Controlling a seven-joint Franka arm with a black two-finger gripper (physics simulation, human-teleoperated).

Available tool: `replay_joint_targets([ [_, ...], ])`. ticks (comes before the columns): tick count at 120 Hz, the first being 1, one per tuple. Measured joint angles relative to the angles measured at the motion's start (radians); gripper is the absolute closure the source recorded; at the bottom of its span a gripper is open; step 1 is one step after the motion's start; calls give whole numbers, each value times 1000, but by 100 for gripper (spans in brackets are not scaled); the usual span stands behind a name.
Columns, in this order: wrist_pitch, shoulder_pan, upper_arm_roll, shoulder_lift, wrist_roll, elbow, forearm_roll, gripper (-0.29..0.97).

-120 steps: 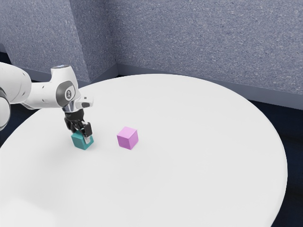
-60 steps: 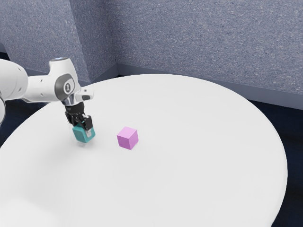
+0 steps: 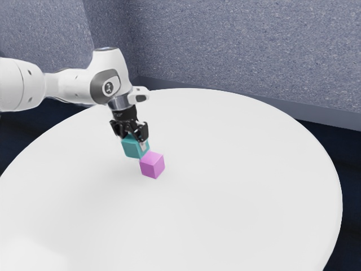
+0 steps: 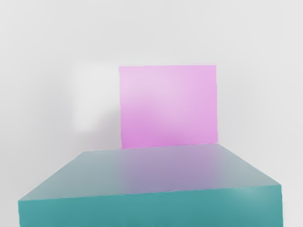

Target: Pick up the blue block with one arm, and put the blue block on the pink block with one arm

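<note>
Left of centre in the exterior view, the end effector (image 3: 135, 139) clamps the blue block (image 3: 131, 149) from two sides. It holds it off the desk (image 3: 242, 192), just up-left of the pink block (image 3: 152, 164), apparently high enough to carry over its top.

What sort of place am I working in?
Probably a simulated test room: a round white table, speckled grey walls, and two plain cubes, the blue block gripped in the hand and the pink block on the table.
</note>
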Motion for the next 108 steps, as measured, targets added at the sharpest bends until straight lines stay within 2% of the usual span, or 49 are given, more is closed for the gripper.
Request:
replay_joint_targets([
  [19, -26, -9, -2, 98, -88, 129, 106, 32],
  [35, -36, -17, -3, 121, -127, 150, 146, 32],
  [77, -40, -41, -5, 156, -100, 186, 166, 32],
  [108, -56, -46, -7, 176, -54, 211, 140, 32],
])
